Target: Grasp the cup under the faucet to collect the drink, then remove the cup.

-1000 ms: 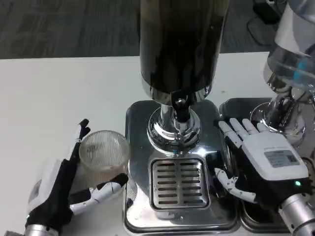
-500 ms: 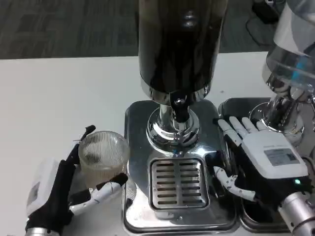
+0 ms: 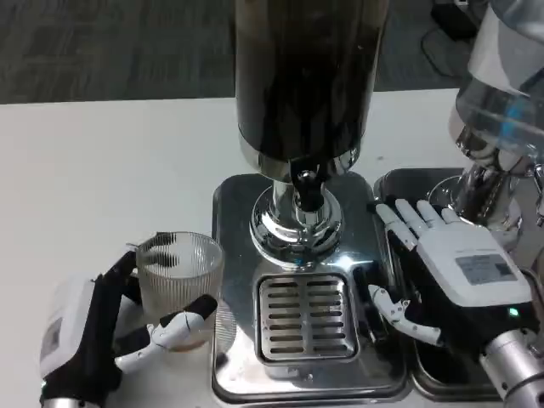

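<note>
A clear ribbed cup stands on the white table just left of the dispenser's steel drip tray. My left hand wraps it: the fingers curl behind its far side and show dark through the glass, and the thumb presses its near base. The black faucet juts from the dark drink cylinder, above the slotted grate and to the cup's right. My right hand lies flat and open, right of the dispenser's chrome foot, holding nothing.
A second dispenser with a clear tank stands on its own tray at the right, just beyond my right hand. Bare white table spreads to the left and behind the cup.
My left hand's fingers, spread beside the cup before, have closed round its back, with the thumb coming in at the front. The right hand has stayed put. The view has shifted slightly.
</note>
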